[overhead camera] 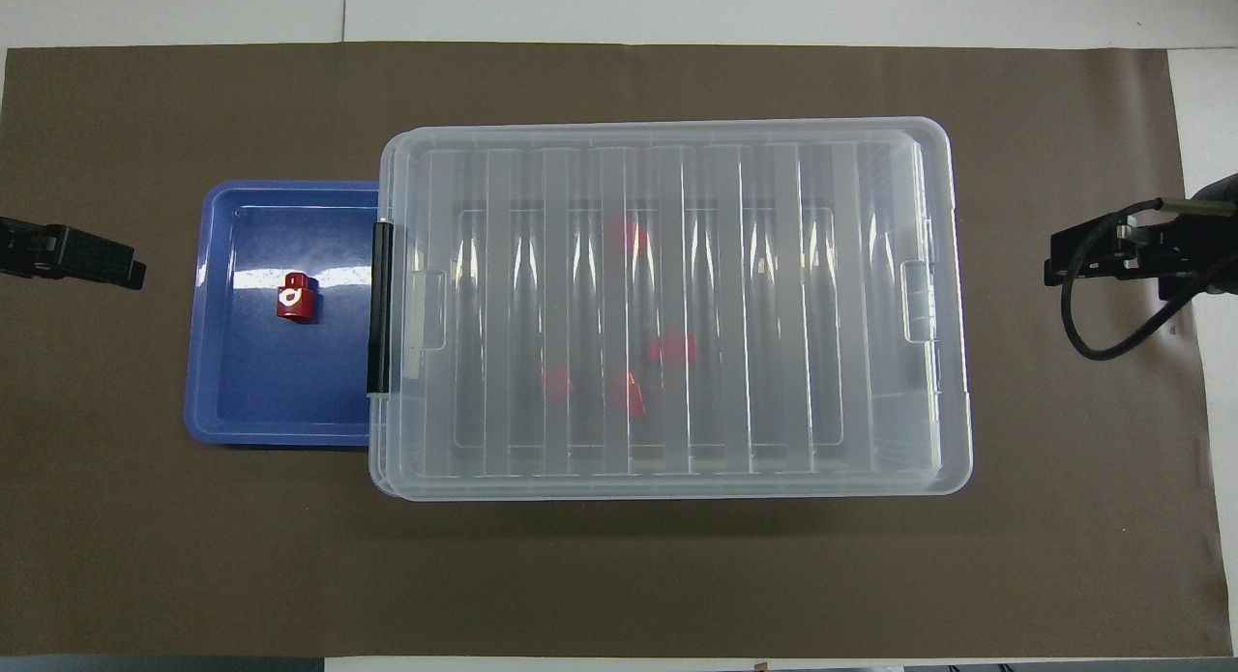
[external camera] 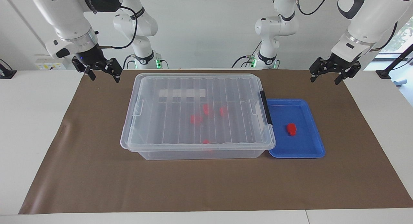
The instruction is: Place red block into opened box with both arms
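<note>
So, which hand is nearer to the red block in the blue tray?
The left hand. It hangs open over the mat at the tray's end of the table, near the red block on the blue tray. The right hand hangs open at the box's other end.

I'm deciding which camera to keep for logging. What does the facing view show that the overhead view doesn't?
Only the facing view shows the white parts of both arms, the box's clear side wall, and the left gripper and right gripper raised above the mat with fingers open. Only the overhead view shows the white mark on top of the red block. Both show the closed lid, blurred red blocks inside, and the blue tray beside the latch.
</note>
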Robot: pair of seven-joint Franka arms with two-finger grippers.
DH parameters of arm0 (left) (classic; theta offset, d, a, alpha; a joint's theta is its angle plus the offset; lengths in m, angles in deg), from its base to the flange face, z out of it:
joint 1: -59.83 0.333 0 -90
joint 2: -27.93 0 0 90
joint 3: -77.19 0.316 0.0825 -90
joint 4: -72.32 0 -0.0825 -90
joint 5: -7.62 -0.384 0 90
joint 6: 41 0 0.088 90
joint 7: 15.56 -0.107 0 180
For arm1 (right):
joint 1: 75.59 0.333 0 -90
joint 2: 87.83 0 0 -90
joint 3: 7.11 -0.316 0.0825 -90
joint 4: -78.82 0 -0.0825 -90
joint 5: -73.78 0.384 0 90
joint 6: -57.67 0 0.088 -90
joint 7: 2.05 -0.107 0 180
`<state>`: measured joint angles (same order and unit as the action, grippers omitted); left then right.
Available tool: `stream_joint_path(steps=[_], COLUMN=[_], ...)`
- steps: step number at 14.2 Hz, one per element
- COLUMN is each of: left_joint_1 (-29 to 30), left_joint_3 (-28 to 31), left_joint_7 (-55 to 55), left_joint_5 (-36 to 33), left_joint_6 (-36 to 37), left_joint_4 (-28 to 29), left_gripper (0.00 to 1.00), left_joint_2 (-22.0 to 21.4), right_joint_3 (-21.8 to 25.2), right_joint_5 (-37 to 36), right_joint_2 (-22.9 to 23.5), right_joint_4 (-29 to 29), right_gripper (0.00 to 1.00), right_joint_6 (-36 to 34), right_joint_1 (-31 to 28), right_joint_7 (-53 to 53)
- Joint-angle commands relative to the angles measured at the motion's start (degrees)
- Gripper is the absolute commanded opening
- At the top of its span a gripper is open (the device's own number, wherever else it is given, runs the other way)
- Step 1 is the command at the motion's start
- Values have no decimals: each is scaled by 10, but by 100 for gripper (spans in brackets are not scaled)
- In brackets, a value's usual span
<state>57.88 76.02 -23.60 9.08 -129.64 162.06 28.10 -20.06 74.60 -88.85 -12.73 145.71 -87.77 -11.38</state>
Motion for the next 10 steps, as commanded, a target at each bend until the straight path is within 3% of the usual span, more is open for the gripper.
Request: stream_joint_path(steps=[1,10], left_joint_1=[-6,-7], left_joint_3=[6,6], left_joint_7=[-2,-6], left_joint_5=[5,5], left_joint_6=[1,-46], left_joint_4=[16,52], left_gripper=[100,100], left_joint_2=[-14,-27], right_joint_3=[-3,-3], right_joint_5=[0,1], right_joint_2=[-1,1], right_joint_4=[-1,1], right_gripper=[100,100], right_joint_6=[5,12], right_joint_1=[-3,-7], right_joint_7=[12,9])
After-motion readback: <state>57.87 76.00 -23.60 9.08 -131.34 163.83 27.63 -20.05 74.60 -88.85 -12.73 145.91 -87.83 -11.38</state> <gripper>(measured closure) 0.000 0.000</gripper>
